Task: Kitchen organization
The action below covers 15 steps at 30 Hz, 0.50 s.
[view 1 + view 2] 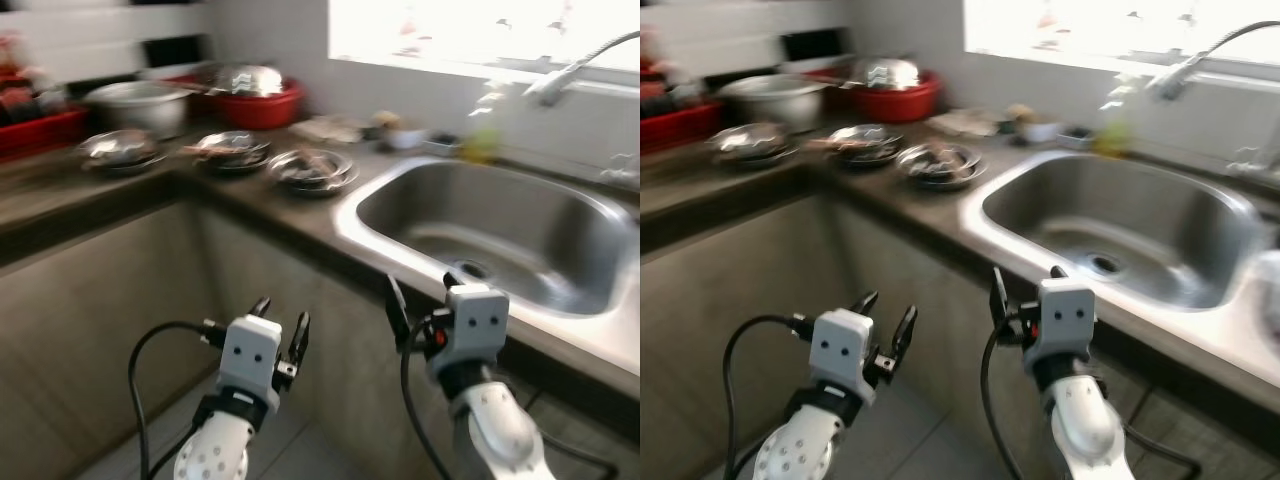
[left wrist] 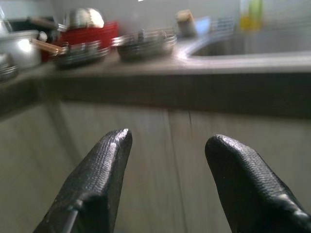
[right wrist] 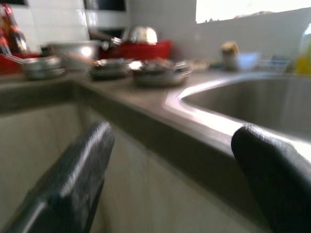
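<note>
A dark kitchen counter [image 1: 250,195] runs in an L shape with a steel sink [image 1: 500,235] set into it on the right. Three steel plates sit in a row on the counter: one at the left [image 1: 120,150], one in the middle [image 1: 232,148] and one nearest the sink [image 1: 312,168]. My left gripper [image 1: 280,325] is held below the counter edge in front of the cabinet, open and empty. My right gripper [image 1: 425,295] is raised beside the sink's front rim, open and empty. The pictures are blurred.
A red tub [image 1: 255,100] with a steel bowl in it and a large metal pot [image 1: 140,105] stand at the back. A faucet [image 1: 565,75] arches over the sink. Small bowls and a yellow-green bottle [image 1: 480,140] line the windowsill side. Red crate [image 1: 35,125] at far left.
</note>
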{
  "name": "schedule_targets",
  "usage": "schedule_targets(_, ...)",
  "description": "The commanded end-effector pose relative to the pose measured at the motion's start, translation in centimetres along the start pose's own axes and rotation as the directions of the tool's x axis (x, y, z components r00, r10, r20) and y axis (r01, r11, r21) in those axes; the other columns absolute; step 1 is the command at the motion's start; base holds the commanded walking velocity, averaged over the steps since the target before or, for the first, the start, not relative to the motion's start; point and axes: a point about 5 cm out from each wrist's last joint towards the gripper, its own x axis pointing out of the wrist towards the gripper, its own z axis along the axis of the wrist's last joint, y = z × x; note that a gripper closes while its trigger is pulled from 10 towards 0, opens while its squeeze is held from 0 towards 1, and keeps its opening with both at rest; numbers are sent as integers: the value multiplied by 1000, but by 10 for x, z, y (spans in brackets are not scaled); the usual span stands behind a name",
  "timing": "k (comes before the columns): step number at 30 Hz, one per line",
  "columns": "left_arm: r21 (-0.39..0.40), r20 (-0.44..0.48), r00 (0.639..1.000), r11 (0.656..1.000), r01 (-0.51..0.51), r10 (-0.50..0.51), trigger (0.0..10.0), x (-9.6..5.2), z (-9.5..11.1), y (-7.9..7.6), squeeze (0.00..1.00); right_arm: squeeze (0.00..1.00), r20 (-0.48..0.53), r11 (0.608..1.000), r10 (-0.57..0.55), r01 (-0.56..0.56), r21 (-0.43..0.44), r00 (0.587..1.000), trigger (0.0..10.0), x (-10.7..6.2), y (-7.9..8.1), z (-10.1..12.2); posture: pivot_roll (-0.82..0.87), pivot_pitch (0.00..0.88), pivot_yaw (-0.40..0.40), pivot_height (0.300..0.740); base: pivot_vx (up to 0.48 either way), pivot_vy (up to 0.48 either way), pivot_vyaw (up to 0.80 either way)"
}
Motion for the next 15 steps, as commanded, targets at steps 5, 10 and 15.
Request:
schedule_targets(5,18,36,999,1000,0,-1,10000,6,8,-1,0,0,4,1000,-3,3,0,1000,10000,-1,0,3,123,47,-15,740,-368,0,0)
schedule_targets(10,13,36,999,1000,-8,7,10000,7,9,-1,0,0,-9,1000,12,-12,-11,1000,10000,-3,0,0,125,48,-20,740,-247,0,108)
schedule_targets(15,23,34,999,1000,-17,16,10000,8,10,0,0,0,-20,1000,23,-24,-16,1000,10000,-4,1,-3,125,49,-19,740,0,0,800)
